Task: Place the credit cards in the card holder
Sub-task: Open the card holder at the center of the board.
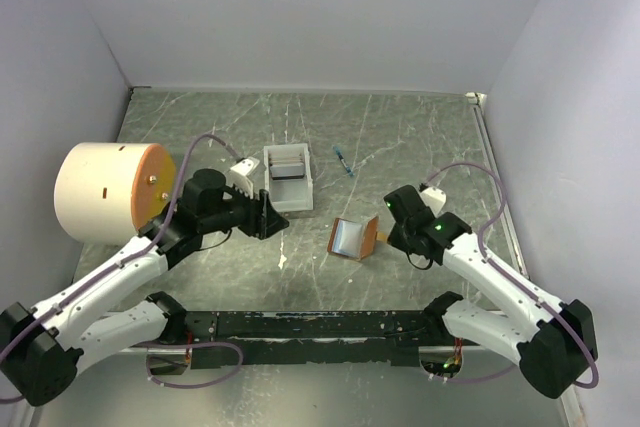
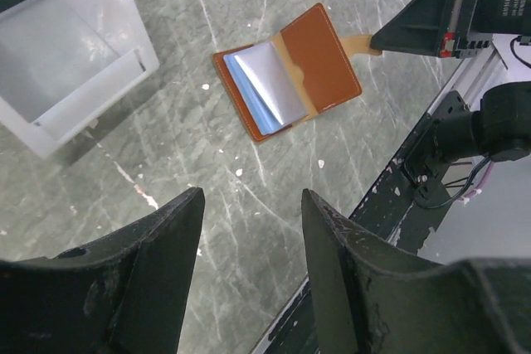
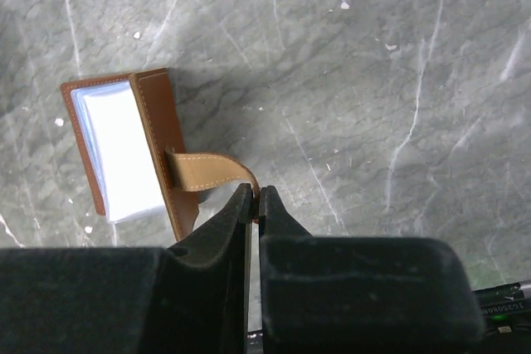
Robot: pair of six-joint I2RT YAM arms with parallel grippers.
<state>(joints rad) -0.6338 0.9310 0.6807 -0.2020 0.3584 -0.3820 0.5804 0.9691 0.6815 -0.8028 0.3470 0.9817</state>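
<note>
The card holder (image 1: pixel 352 237) lies open in the middle of the table, brown leather with pale inner pockets (image 2: pixel 264 87) facing up. My right gripper (image 3: pixel 255 192) is shut on its tan snap tab (image 3: pixel 207 173), holding the cover (image 3: pixel 156 143) back. It sits just right of the holder in the top view (image 1: pixel 383 232). My left gripper (image 2: pixel 251 196) hovers open and empty over bare table, left of the holder (image 2: pixel 286 80) and just in front of the white box (image 1: pixel 272 215). A dark credit card (image 1: pixel 287 171) lies inside the white box (image 1: pixel 270 187).
A large cream cylinder with an orange face (image 1: pixel 105 190) stands at the left, close to my left arm. A small blue object (image 1: pixel 345 161) lies behind the holder. A black rail (image 1: pixel 320 325) runs along the near edge. White walls enclose the table.
</note>
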